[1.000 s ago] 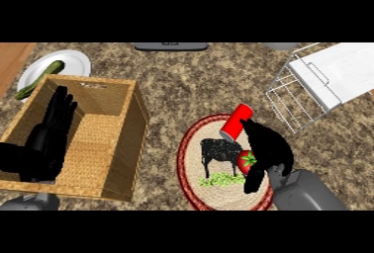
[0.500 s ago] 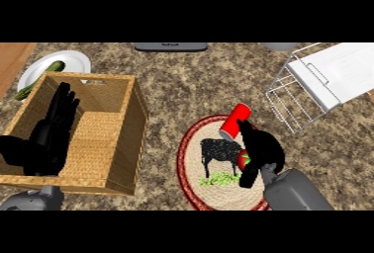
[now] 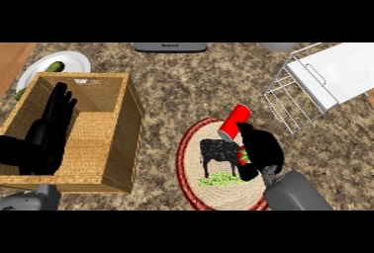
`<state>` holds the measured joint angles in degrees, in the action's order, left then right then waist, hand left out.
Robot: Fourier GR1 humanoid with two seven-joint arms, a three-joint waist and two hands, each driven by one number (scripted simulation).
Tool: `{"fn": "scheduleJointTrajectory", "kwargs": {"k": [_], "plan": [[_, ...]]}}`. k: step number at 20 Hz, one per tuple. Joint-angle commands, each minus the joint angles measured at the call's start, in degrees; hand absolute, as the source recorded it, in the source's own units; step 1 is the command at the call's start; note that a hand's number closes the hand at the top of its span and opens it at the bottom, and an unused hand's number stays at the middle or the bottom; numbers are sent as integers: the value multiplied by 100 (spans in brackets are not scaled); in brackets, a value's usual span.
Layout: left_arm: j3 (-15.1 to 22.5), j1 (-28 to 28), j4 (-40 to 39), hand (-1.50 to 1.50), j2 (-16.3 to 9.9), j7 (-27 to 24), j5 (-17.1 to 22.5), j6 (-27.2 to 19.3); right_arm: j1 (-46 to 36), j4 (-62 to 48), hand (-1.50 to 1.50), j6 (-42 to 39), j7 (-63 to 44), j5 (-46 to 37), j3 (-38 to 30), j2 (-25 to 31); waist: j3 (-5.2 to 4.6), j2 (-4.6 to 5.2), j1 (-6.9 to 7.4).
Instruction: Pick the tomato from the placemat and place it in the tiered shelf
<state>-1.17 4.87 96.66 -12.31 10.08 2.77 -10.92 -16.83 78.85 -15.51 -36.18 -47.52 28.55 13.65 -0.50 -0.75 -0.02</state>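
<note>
Red tomato (image 3: 243, 156) is gripped by the curled right hand (image 3: 260, 148) on the placemat (image 3: 191, 175). Beside the placemat, the left hand (image 3: 48, 129) is held flat, fingers straight, inside the wicker basket (image 3: 119, 138).

The tomato (image 3: 243, 156) is showing as just a sliver of red with a green top, mostly hidden, sitting over the right side of the placemat (image 3: 197, 185). The placemat is lying flat on the counter, round and woven, red-rimmed, with a black cow over green grass. The tiered shelf (image 3: 321, 81) is standing well apart at upper right, white wire with pale shelves.
</note>
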Motion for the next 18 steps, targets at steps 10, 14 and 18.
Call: {"fn": "scheduleJointTrajectory", "kwargs": {"k": [10, 14, 18], "plan": [[-146, -220, 54, 0, 49, -161, -56, -16, 1493, 684, 150, 545, 4742, 1198, -1354, 3115, 61, 49, -195], [-124, -535, -29, 0, 138, -485, -30, 89, 2049, 876, 150, 326, 5666, 2007, -2128, 3620, 47, 51, -138], [-181, -341, 84, 0, 60, -141, -4, 59, 1892, 1384, 150, -288, 5489, 3383, -3055, 3442, 43, 25, -200]]}}
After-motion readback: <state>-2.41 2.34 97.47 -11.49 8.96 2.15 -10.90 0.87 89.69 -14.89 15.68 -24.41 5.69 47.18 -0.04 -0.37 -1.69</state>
